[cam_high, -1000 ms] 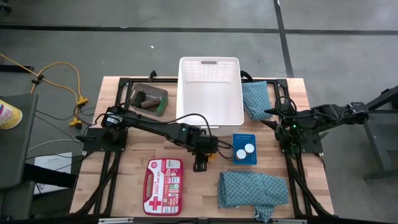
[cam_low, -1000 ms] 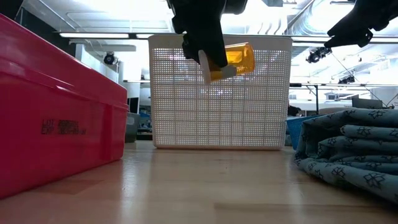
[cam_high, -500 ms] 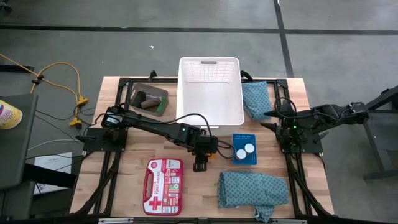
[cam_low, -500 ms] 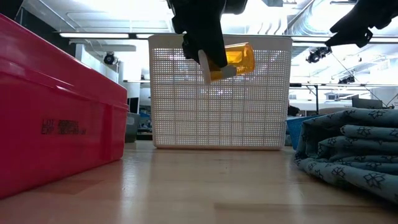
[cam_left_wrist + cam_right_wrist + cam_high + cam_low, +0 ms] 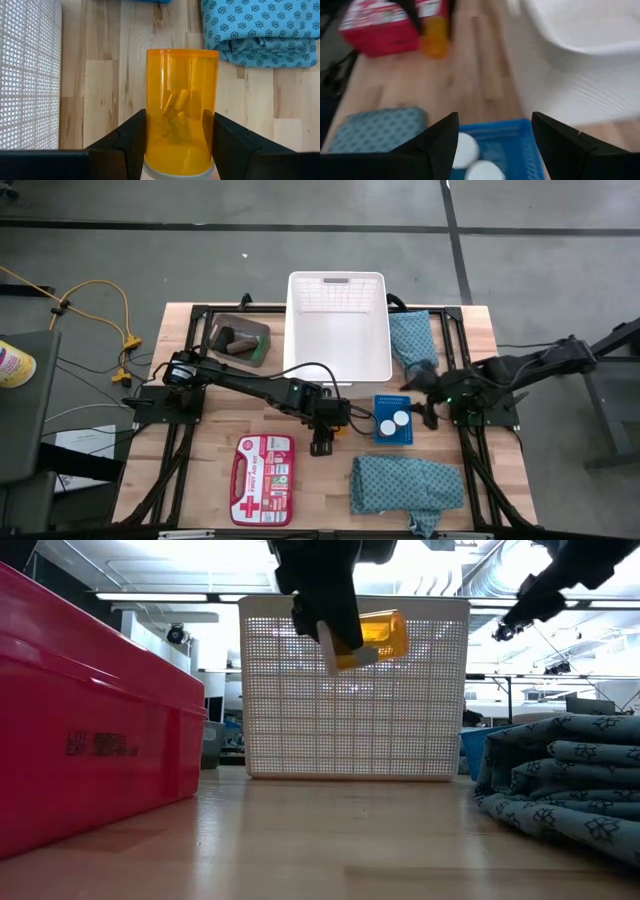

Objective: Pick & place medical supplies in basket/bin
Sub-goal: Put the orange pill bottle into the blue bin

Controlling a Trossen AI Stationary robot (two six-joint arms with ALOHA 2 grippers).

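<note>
**Bottle held aloft, right tool over the tray**

Wooden table (image 5: pixel 210 480) across the middle of the high view. White basket (image 5: pixel 338 330) at upper centre, nothing seen inside. Two teal cloths: one (image 5: pixel 405 485) at lower right of centre, one (image 5: pixel 410 338) just right of the basket. Red first-aid case (image 5: pixel 262 466) at lower centre-left. Grey bin (image 5: pixel 240 339) left of the basket, with a dark roll (image 5: pixel 238 341) and a green piece (image 5: pixel 260 350) inside. Blue tray (image 5: pixel 392 420) at centre, carrying two white caps (image 5: pixel 394 421). Left tool (image 5: pixel 177 145) at centre, clamped on the orange bottle (image 5: pixel 181 110), raised off the table before the basket in the low view. Right tool (image 5: pixel 495 140) spread wide, right of centre, just beside the tray.
</note>
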